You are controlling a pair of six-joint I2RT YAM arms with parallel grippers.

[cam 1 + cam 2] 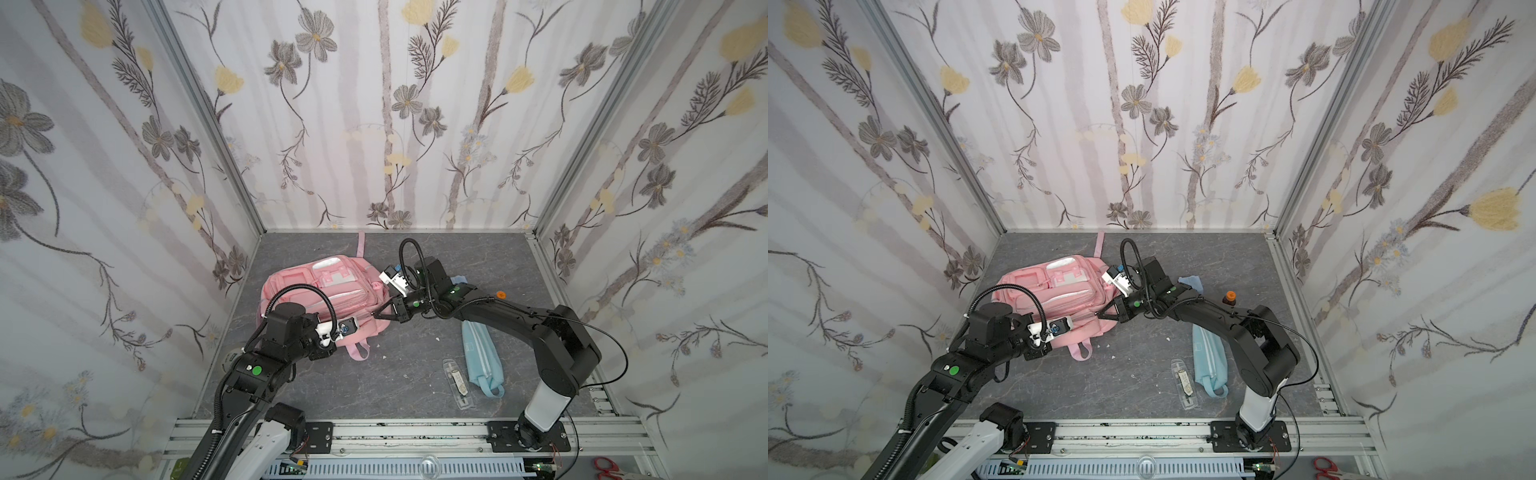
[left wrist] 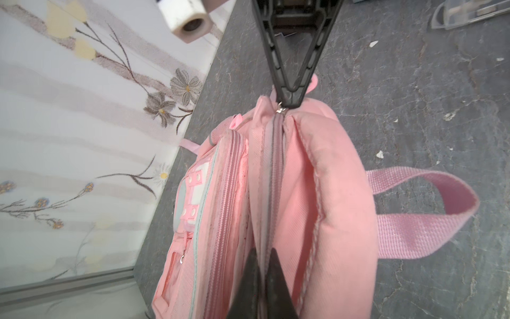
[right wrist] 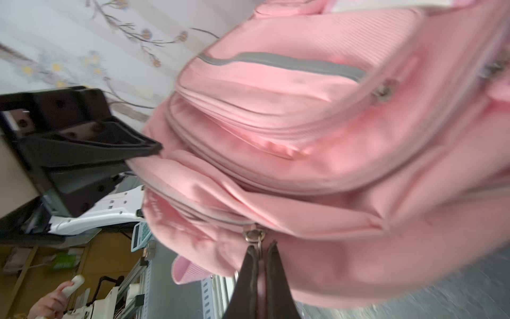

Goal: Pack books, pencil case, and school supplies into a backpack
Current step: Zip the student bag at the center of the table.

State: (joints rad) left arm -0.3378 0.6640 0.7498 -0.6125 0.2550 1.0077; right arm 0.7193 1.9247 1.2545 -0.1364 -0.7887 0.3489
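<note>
At the far left of the table [image 1: 374, 395], a round greyish thing [image 1: 230, 358] peeks out beside the left arm. Most of it is covered, and I cannot tell what it is. The left fingers [image 2: 255, 262] are hidden in both top views beneath the wrist and its camera. The left wrist view shows them clenched, pinching a fold of pink fabric beside the main zip of the backpack [image 1: 332, 286]. Their bases are cut off by the frame edge.

The backpack lies on the left half of the table, front pockets up, with a strap trailing toward the back wall and its carry loop [image 1: 359, 352] toward the front. The left arm covers its near-left corner. At its right edge the right fingers [image 1: 382, 312] reach in, closed to a point. The right wrist view is blurred, yet it shows them gripping the zip pull [image 3: 254, 234], with the metal tab between the tips.

Right of the backpack and well apart from it, a narrow clear plastic case [image 1: 457, 383] lies flat, its contents too small to read. Just beside it is the light-blue pencil case [image 1: 483, 353], its far end hidden under the right arm. Behind that arm a pale-blue thing [image 1: 1190, 281] shows only partly, and a small orange-capped bottle [image 1: 1229, 298] stands near it.
</note>
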